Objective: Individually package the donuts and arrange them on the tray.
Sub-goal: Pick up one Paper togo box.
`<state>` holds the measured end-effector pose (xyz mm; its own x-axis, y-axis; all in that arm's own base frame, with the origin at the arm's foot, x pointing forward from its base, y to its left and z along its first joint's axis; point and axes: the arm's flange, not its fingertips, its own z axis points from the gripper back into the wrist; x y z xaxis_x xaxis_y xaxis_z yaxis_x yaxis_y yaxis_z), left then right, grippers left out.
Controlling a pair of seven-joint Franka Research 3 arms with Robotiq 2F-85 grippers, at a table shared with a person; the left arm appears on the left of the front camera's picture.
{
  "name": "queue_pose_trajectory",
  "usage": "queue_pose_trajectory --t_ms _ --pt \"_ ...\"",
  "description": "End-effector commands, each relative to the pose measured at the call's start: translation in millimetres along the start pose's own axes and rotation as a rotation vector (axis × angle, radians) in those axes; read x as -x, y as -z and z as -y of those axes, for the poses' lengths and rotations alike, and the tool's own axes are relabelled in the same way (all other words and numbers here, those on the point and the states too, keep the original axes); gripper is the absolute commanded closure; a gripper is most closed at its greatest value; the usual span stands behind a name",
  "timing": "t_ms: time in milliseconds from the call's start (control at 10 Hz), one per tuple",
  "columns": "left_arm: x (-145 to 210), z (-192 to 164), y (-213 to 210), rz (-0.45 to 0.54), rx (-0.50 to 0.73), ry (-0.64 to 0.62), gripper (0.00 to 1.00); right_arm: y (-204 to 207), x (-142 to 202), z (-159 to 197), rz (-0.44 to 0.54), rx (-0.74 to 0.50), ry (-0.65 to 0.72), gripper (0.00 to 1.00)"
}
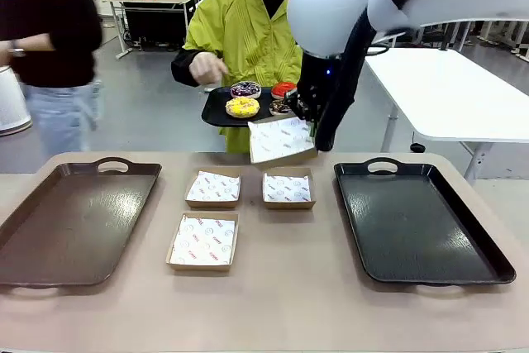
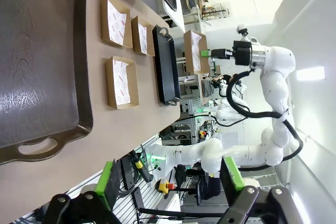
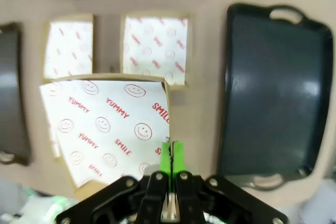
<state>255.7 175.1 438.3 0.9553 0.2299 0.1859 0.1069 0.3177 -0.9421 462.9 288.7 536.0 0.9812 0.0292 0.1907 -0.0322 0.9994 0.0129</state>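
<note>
Hold the paper-lined box (image 1: 281, 138) level near the person's plate (image 1: 213, 113) of donuts (image 1: 243, 107), with right tool (image 3: 169, 156) clamped on its rim; leave left tool (image 2: 169, 179) aside, spread wide.

Paper-lined box (image 3: 105, 124) spreading left of the right gripper's (image 3: 170, 153) pinched fingers, bare black tray (image 3: 273, 87) open to their right, two table boxes (image 3: 68, 48) (image 3: 155, 48) ahead, gap between the left gripper's (image 2: 169, 177) parted fingers free, bare brown tray (image 2: 37, 66) ahead.
</note>
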Motion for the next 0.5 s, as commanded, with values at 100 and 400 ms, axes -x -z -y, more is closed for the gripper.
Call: queue_pose_trajectory --t_ms 100,400 --pt "0.5 -0.5 -0.4 0.013 0.022 0.024 0.0 9.3 -43.2 5.5 -0.008 0.018 0.007 1.0" --pt "0.5 -0.5 -0.4 0.013 0.022 0.024 0.0 15.3 -42.6 11.3 -0.009 -0.006 0.023 1.0"
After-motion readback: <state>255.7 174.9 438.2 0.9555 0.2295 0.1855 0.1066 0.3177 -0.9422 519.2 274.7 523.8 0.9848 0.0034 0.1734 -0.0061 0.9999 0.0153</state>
